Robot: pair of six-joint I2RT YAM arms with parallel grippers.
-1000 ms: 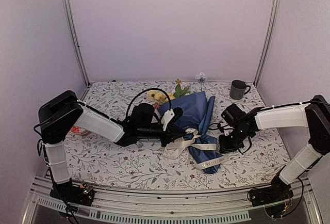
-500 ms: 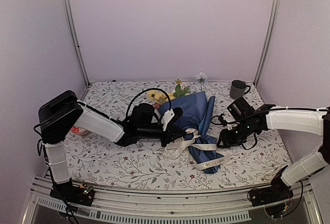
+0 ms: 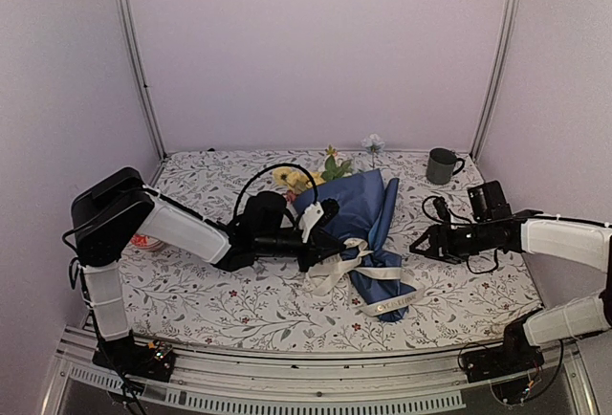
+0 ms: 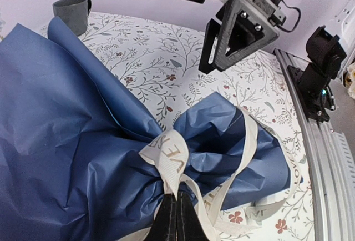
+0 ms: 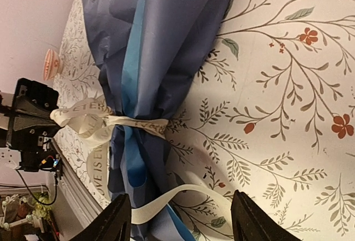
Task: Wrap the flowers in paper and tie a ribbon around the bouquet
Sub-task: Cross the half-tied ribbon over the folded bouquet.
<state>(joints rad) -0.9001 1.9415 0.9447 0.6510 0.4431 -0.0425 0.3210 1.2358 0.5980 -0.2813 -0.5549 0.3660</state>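
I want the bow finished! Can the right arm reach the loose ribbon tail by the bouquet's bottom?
Probably yes. The right gripper is open beside the bouquet, and only tablecloth seems to lie between it and the ribbon tail.

paper (image 3: 356,207): dark navy, with a lighter blue layer at its edges
ribbon (image 3: 337,268): cream-beige with small dark lettering
flowers (image 3: 293,179): yellow blooms, green leaves
tabletop (image 3: 220,302): white cloth, grey-green sprigs, small red blossoms
mug (image 3: 441,166): dark grey

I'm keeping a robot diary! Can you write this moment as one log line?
left claw: shut on ribbon | right claw: open, apart from bouquet | ribbon: wrapped around bouquet | bouquet: lying on table
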